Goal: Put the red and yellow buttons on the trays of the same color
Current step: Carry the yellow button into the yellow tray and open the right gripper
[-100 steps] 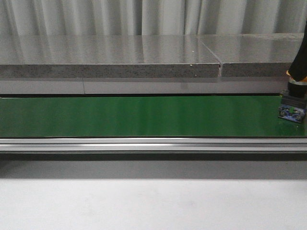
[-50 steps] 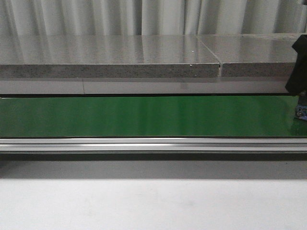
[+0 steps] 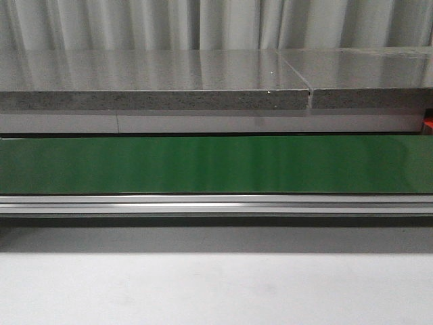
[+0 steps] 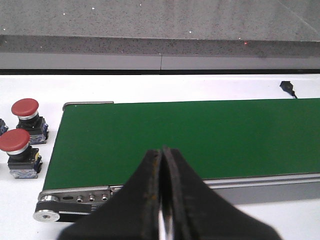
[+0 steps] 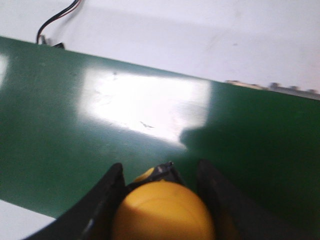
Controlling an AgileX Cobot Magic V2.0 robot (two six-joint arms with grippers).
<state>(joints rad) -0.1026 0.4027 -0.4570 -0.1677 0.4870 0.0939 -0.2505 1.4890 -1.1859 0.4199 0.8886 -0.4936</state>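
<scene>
Gone from the front view since a moment ago (right arm off past the edge), now clamps the round yellow push button between right pincer fingers above the glossy green conveyor belt, presumably tray-bound; left pincer pressed together, empty.

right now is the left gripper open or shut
Shut and empty: in the left wrist view the left gripper's fingers press together over the green belt.
</scene>
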